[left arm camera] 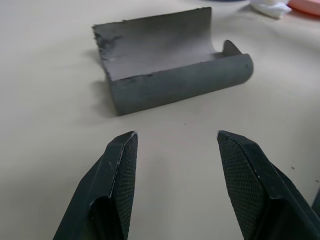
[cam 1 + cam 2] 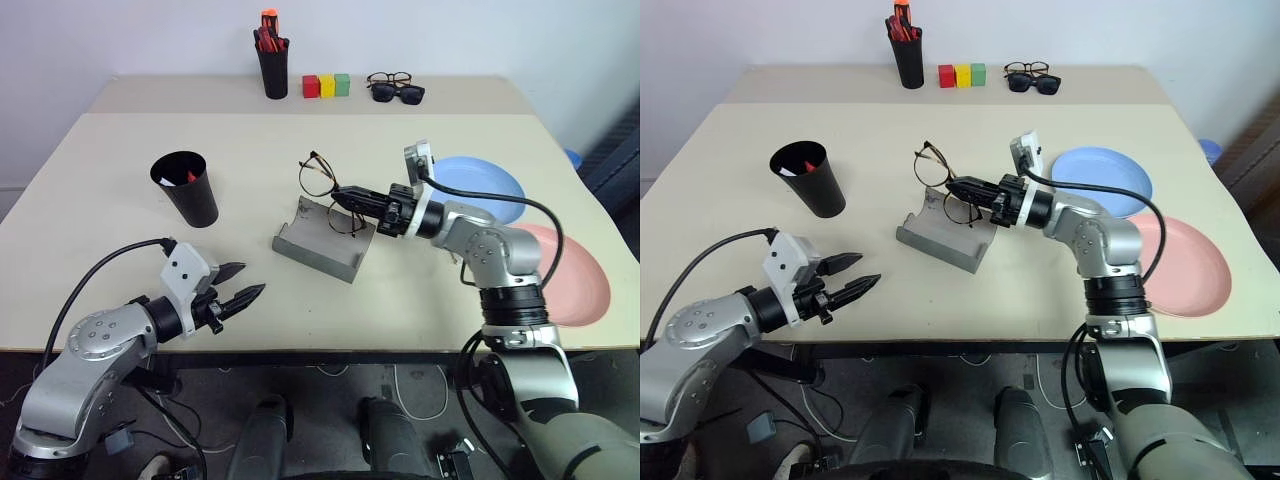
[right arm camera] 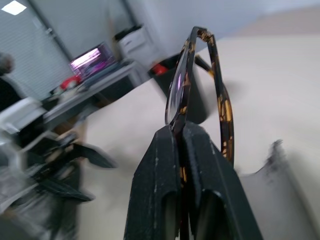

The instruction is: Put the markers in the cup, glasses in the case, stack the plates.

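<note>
My right gripper [image 2: 345, 197] is shut on the thin wire-framed glasses [image 2: 316, 180] and holds them in the air just above the open grey case [image 2: 320, 242] at mid-table. In the right wrist view the glasses [image 3: 196, 70] rise from the shut fingers [image 3: 165, 165]. The black cup [image 2: 186, 187] stands to the left, and a red marker end [image 2: 191, 177] shows inside it. My left gripper [image 2: 240, 285] hovers open and empty near the table's front edge, pointing at the case [image 1: 170, 70]. On the right, the light blue plate [image 2: 480, 185] and the pink plate [image 2: 575, 280] lie side by side.
At the back edge stand a black pen holder [image 2: 272, 62] with red and orange pens, three coloured blocks [image 2: 326, 85], and dark sunglasses with a clear pair [image 2: 396, 88]. Bare tabletop lies between the cup and the case.
</note>
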{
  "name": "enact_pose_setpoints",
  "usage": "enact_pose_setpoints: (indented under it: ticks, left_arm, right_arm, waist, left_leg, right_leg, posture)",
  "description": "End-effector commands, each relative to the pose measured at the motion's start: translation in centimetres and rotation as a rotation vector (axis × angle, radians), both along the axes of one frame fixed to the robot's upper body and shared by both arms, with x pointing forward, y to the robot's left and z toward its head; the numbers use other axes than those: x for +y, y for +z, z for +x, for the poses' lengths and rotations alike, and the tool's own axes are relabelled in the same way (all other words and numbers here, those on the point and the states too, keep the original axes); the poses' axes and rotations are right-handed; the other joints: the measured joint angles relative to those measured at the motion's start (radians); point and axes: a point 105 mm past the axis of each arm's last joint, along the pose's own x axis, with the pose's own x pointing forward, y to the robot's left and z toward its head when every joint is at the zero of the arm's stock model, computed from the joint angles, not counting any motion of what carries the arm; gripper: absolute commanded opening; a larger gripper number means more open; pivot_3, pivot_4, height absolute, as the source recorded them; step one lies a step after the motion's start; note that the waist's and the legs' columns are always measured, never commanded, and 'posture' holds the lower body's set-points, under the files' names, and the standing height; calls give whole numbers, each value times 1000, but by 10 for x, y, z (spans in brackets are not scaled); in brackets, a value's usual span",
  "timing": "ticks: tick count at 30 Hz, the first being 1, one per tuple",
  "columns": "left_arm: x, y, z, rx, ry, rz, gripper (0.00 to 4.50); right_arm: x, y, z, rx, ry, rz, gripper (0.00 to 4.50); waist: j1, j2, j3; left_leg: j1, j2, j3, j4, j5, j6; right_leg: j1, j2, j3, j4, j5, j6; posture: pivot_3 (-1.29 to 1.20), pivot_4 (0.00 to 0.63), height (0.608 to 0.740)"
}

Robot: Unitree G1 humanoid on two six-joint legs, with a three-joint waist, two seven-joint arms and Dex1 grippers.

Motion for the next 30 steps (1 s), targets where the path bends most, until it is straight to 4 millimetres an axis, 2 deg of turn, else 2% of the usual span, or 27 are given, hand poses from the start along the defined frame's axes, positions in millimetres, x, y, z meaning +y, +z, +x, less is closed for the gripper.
enact_pose_setpoints:
  ticks: [1,9,17,21,30]
  left_arm:
    - [0,14,-3,-64,18,-1,2568]
    - [6,17,-2,-77,63,-2,2568]
    - [6,17,-2,-81,70,-2,2568]
    - [4,17,-1,-81,66,-2,2568]
    - [1,16,-2,-77,59,-3,2568]
  right_arm:
    - [4,-4,5,-84,-39,-15,21]
    - [12,-33,0,-112,-4,-118,21]
    - [23,-55,-18,-76,80,-187,21]
    - [22,-64,-23,-84,100,-239,21]
    - [8,-74,-19,-161,123,-386,21]
  waist:
    - [0,0,0]
    - [-1,0,0]
    - [-2,0,0]
    - [-2,0,0]
    - [0,0,0]
  left_leg:
    - [0,0,0,-1,0,0]
    - [1,0,0,-3,0,0]
    - [2,0,0,-3,0,0]
    - [2,0,0,-3,0,0]
    - [2,0,0,-3,0,0]
  right_leg:
    - [0,0,0,0,0,0]
    - [-1,1,0,0,0,0]
    - [-1,1,0,0,0,0]
    - [-1,1,0,0,0,0]
    - [0,1,0,0,0,0]
  posture:
    - [0,150,740]
    - [0,150,740]
    - [0,150,740]
    - [0,150,740]
    - [0,150,740]
